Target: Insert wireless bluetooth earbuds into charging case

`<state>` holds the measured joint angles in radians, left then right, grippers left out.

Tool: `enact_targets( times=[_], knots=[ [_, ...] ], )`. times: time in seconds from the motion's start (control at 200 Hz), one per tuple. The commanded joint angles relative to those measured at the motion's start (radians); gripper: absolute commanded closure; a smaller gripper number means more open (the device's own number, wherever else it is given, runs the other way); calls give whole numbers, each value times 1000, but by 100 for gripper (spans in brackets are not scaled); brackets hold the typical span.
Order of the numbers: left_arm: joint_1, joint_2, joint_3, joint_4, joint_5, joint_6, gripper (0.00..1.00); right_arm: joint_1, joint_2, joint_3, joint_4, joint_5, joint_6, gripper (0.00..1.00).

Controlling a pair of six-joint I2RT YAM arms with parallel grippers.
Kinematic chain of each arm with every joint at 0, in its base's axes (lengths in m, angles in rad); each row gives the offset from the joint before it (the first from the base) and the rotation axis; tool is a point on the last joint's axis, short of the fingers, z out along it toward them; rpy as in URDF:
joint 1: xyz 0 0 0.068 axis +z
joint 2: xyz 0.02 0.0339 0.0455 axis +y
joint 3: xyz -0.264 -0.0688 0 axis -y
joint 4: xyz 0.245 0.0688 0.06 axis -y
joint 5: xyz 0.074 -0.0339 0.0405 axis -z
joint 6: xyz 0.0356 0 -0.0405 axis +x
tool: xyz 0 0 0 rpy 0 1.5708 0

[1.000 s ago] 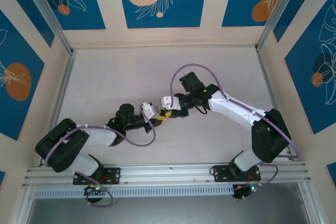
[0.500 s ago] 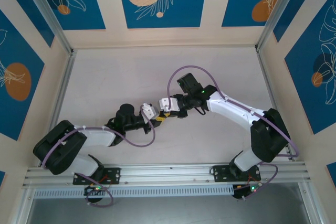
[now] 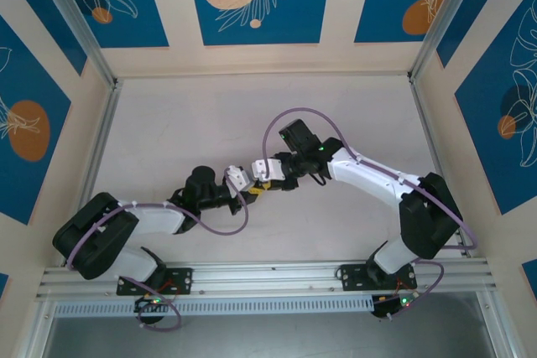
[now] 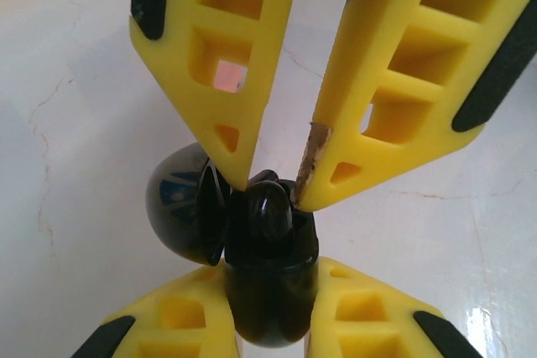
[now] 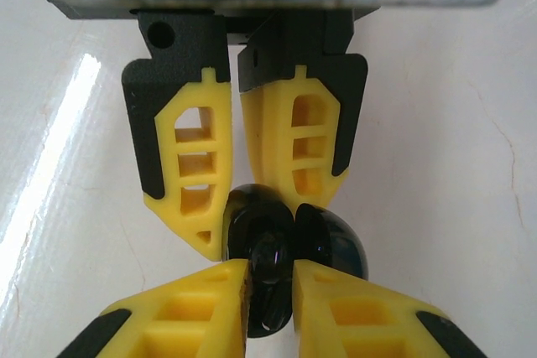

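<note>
Setting: a pale table (image 3: 185,123) inside walls with blue and cream panels; the two arms reach in from the near edge and meet nose to nose around the middle of the table.
Left gripper (image 3: 248,190): points right and slightly away from the bases; its yellow fingers (image 4: 180,324) are clamped on the lower body of the charging case, one on each side.
Charging case (image 4: 268,308): a small, glossy black, rounded thing held well above the table between the two grippers, with its open mouth turned toward the right gripper.
Lid (image 4: 178,207): swung open to one side of the case, seemingly joined along one edge; in the left wrist view it sits left of the mouth, in the right wrist view it sits on the right.
Right gripper (image 3: 263,180): faces the left gripper head-on, tips almost touching it; its jaws are drawn close with only a narrow slit between them, and they pinch the earbud at the tips.
Earbud (image 4: 270,211): a tiny shiny black piece between the right fingertips, right at the mouth of the case and touching its rim; how deep it sits inside cannot be told.
Right finger (image 4: 394,106): has a scuffed brown patch on its inner edge near the tip.
Table surface: pale and glossy, with fine hairline cracks beneath the grippers.
</note>
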<state>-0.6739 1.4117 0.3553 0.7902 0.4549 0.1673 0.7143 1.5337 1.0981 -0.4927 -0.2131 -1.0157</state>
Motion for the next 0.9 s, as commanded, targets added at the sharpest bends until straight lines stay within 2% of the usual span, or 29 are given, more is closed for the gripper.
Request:
enact_targets(
  times=[0.0,0.2,0.43,0.575,0.895],
  knots=[
    [-11,-63,39,111,30,21,86,23,44,8,-77,30,-20,77],
    [-11,-71,43,96,27,27,86,38,54,8,-69,31,-7,75],
    [-12,-69,39,106,12,24,86,45,45,-11,-66,44,6,82],
    [-12,-55,39,101,-14,24,86,30,27,-42,-48,34,30,82],
    [-12,-31,72,-36,-28,86,86,-33,12,-119,66,-18,136,83]
  ],
)
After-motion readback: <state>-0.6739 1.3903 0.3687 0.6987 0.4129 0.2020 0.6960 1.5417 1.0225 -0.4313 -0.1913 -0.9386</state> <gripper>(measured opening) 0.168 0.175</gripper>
